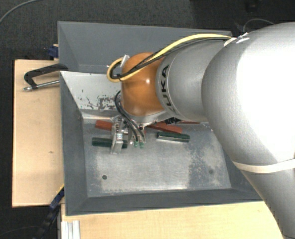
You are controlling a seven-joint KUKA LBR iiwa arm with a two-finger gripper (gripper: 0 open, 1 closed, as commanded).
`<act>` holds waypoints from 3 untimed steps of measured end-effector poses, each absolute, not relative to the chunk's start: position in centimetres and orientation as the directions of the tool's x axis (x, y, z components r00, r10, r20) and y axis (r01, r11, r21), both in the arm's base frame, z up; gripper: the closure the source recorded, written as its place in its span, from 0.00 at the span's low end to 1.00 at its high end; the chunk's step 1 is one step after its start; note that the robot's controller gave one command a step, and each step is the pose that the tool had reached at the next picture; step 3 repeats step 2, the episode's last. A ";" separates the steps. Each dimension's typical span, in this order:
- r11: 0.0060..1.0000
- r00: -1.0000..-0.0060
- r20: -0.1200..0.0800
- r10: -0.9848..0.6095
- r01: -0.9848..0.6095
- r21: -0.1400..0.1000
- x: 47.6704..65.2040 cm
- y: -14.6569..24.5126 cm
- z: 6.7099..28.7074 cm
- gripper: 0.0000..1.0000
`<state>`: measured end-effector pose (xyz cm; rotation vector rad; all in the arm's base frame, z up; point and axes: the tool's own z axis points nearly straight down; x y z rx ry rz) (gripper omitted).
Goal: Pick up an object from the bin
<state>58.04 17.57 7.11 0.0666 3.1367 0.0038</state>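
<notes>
Reaching in from the right, the arm (227, 83) is seen bent down into the grey metal bin (152, 176), with the orange cover (140, 86) at its wrist and a yellow cable (187, 41) run over the top of it. The gripper (121, 139) is placed low over the bin floor, in the left half, toward the back wall. Its tip is seen right at the right end of a dark green stick (101, 143), which is laid flat and nearly level on the floor, pointing left. Whether the stick is touched cannot be told. How far the gripper is spread cannot be told either, since the tip is cluttered with small metal parts and wires. A red-brown piece (103, 125) is laid just behind the stick, close to the back wall, its right end hidden by the wrist. On the other side of the gripper, a red strip (168, 129) and a green strip (173, 137) are laid just beside each other, the red one partly tucked under the arm. A small dark spot (104, 178) is noted on the bare floor nearer the front, well apart from the rest.
</notes>
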 end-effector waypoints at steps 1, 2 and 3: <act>0.999 -0.999 -0.016 0.052 0.052 0.006 60.1 17.5 24.2 1.00; 0.992 -0.992 -0.011 -0.126 -0.126 0.001 59.3 13.2 31.7 1.00; 0.992 -0.992 -0.011 -0.126 -0.126 0.001 59.3 13.2 31.7 1.00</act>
